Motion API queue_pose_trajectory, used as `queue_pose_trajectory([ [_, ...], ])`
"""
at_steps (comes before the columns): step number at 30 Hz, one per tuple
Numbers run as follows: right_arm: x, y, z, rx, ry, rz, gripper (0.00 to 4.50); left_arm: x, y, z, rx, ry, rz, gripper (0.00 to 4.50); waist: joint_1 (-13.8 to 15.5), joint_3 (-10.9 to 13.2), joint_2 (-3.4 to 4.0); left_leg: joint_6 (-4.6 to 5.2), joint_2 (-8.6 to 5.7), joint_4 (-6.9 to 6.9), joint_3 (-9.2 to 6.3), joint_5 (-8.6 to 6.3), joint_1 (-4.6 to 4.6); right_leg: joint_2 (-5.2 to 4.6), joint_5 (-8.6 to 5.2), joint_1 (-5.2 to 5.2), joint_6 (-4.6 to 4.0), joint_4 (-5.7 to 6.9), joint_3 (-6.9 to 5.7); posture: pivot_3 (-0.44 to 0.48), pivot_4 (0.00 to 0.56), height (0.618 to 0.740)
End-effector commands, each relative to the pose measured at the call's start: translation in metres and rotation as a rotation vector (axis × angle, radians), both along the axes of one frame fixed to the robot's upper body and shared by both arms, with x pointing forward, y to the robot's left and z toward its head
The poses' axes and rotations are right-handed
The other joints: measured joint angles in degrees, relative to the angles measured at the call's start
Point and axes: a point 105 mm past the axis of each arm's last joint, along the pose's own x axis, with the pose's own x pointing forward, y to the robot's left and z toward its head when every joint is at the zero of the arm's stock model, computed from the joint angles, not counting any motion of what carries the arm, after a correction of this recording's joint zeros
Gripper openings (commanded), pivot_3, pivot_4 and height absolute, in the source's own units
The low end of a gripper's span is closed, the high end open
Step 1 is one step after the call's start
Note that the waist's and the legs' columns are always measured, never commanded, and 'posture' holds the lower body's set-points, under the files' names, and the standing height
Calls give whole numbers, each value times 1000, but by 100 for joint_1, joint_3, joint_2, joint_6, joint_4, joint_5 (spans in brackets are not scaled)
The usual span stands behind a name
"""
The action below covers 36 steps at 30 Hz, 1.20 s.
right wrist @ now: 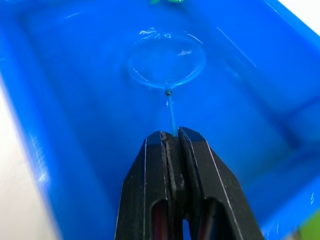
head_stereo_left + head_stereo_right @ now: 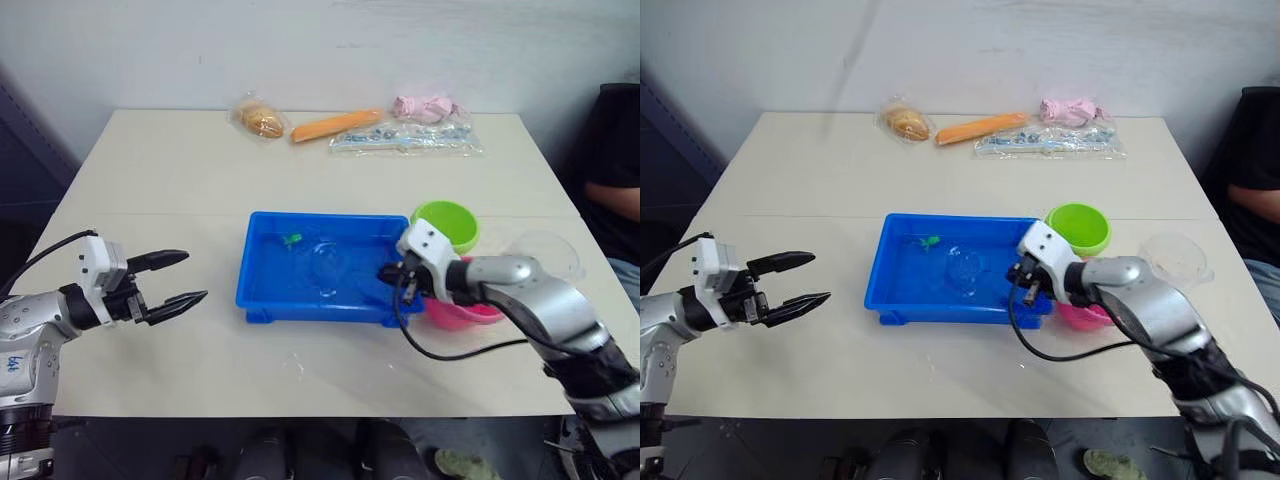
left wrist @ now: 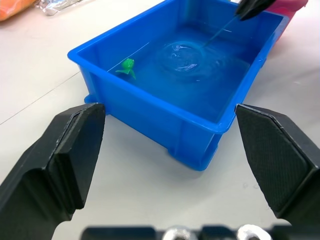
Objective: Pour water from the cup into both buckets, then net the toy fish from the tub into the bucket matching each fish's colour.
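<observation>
Setting: pale beige rectangular table (image 2: 180,330) against a plain light wall; a person in dark clothes sits at its far right edge.
Tub: shallow bright blue rectangular plastic tub (image 2: 262,295) near the table's middle, holding clear water (image 3: 200,85).
Fish: one tiny green plastic fish (image 2: 292,239) in the tub's far left part.
Net: small round net with a thin blue handle (image 1: 166,62), its hoop dipped in the water near the tub's middle.
Right gripper (image 1: 172,137): over the tub's right end, black fingers pinched together on the net's handle.
Left gripper (image 2: 182,283): above bare table left of the tub, jaws spread wide, nothing held.
Buckets: lime green round plastic pail (image 2: 446,224) just right of the tub's far corner; pink round plastic pail (image 2: 462,314) beside it, nearer, partly hidden by the right arm.
Cup: clear colourless plastic measuring cup (image 2: 1175,258) right of the pails.
Far edge: bagged items and an orange carrot-shaped toy (image 2: 335,125).
</observation>
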Motion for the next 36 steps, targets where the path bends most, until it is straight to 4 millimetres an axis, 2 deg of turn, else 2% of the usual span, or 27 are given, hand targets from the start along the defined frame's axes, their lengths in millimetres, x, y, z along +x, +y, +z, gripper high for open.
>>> queue_pose_trajectory([
  [1,9,9,4,-20,-10,-12,0,-3,-5,11,11,-36,-19,4452,0,0,0,0,0,-1,1,0,-2,0,0,-3,0,1,0,0,150,740],
  [9,27,32,8,45,-73,-12,0,-1,-10,13,11,-41,-23,4452,-77,0,-1,-1,-2,-3,4,0,-4,1,0,-4,0,1,-2,0,150,740],
  [15,17,49,17,144,-135,87,0,4,-15,14,6,-42,-38,4452,-125,0,0,-2,-2,-6,4,0,-3,2,0,-5,0,1,-2,0,150,740],
  [24,5,53,27,229,-207,150,0,9,-20,14,1,-40,-56,4452,-120,0,0,-2,-2,-7,5,0,-3,3,0,-5,0,1,-1,0,150,740],
  [30,-18,33,37,257,-218,194,0,13,-27,19,-18,-50,-95,4452,-107,0,-1,-2,-3,-7,3,0,-4,2,0,-4,0,-1,-1,0,150,740],
  [36,-47,-4,50,247,-255,163,0,18,-47,24,-58,-57,-172,4452,-83,-1,-2,-2,-4,-7,1,0,-3,3,0,-1,0,-3,-3,0,150,740],
])
